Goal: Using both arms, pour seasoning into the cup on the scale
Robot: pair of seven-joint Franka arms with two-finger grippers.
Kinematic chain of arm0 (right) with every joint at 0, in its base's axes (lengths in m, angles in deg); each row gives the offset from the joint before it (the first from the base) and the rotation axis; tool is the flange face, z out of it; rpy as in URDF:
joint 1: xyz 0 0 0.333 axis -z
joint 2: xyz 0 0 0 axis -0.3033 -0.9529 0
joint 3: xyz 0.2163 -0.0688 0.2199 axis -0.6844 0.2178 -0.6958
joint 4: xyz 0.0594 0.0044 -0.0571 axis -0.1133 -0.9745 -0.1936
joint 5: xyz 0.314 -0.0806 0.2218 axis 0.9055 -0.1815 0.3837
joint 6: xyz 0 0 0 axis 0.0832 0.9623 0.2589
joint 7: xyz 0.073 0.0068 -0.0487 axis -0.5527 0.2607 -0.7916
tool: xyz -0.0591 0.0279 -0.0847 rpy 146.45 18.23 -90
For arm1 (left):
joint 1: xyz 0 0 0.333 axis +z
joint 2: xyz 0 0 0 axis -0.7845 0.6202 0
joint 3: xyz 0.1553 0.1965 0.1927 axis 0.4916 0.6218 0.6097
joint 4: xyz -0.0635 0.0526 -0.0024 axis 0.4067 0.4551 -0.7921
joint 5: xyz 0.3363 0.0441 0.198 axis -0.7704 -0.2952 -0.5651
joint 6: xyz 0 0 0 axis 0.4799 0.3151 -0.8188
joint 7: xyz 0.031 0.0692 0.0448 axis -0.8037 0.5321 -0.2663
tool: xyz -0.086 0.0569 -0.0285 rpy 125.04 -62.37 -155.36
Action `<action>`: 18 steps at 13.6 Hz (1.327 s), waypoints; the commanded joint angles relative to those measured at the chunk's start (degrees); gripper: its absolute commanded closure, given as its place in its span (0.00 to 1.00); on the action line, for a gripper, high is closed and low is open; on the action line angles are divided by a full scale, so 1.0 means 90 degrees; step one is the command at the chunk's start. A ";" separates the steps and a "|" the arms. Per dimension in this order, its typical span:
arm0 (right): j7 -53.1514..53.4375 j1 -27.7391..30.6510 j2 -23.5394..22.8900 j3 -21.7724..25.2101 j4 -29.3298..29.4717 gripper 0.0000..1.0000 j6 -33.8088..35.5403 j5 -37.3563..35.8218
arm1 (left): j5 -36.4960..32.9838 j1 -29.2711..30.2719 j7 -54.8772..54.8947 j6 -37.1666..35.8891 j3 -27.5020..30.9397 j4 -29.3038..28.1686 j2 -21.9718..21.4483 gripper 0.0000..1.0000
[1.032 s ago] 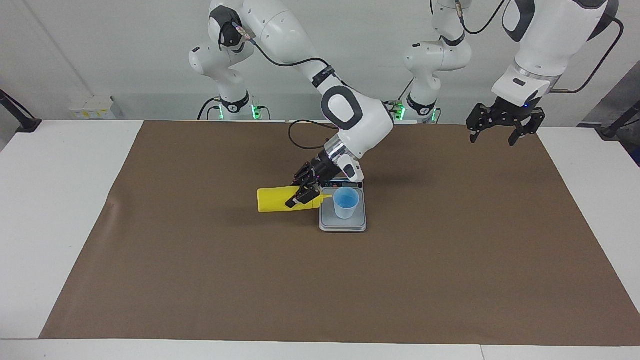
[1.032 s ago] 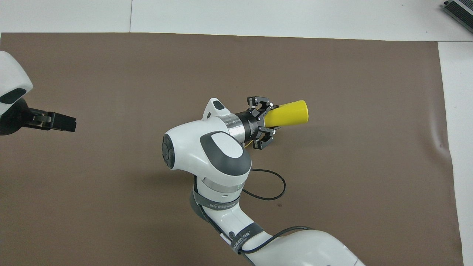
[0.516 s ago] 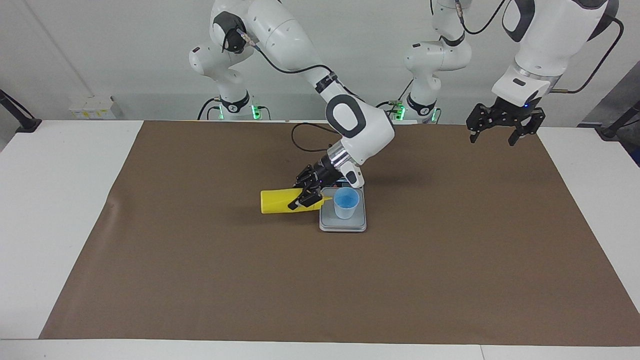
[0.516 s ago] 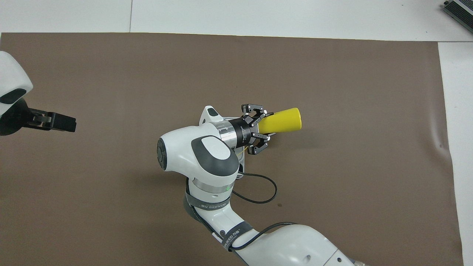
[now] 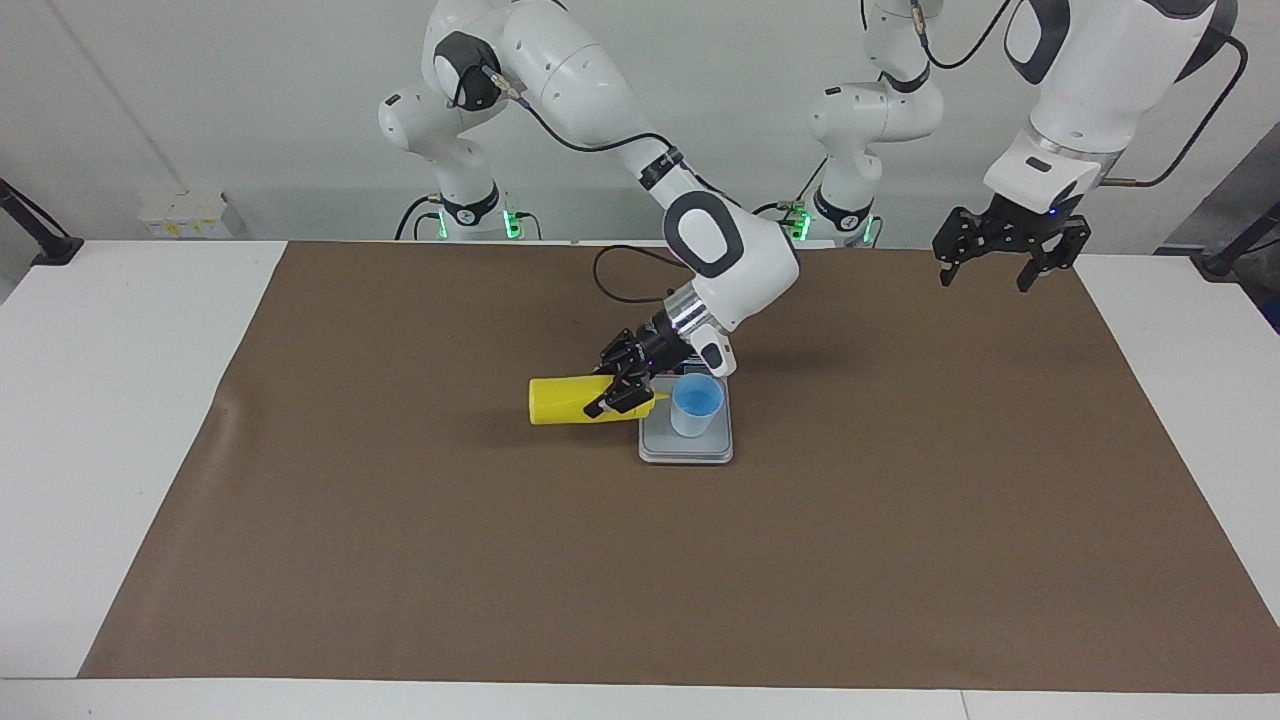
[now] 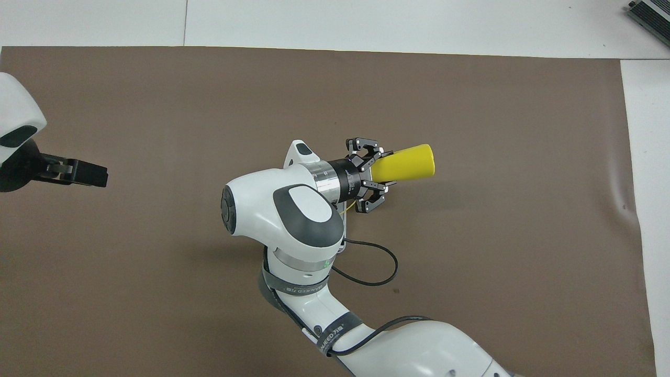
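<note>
The seasoning bottle (image 5: pixel 565 400) is bright yellow and lies nearly level in the air. Its nozzle tip points at the rim of the pale-blue cup (image 5: pixel 696 404). My right gripper (image 5: pixel 625 385) is shut on the bottle near its cone top. The cup stands upright on the silver-grey scale (image 5: pixel 687 450) in the middle of the mat. From overhead, the right gripper (image 6: pixel 369 175) and the bottle (image 6: pixel 411 162) show, while the right arm hides the cup. My left gripper (image 5: pixel 1005 262) hangs open and holds nothing over the mat near the middle of its edge at the left arm's end, waiting; it also shows overhead (image 6: pixel 78 173).
A brown mat (image 5: pixel 400 560) covers most of the white table (image 5: pixel 110 400). A black cable (image 6: pixel 377 262) loops from the right arm's wrist just above the mat, nearer to the robots than the scale.
The right arm's wrist has shifted a little toward the left arm's end, carrying the bottle's nozzle closer to the cup's rim. The left arm has not moved.
</note>
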 commanded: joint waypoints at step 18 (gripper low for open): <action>0.0683 0.0532 0.0533 -0.0091 -0.0194 1.00 -0.0188 0.0905 | 0.0111 0.0118 0.0110 -0.0101 -0.0040 -0.0047 -0.0077 0.00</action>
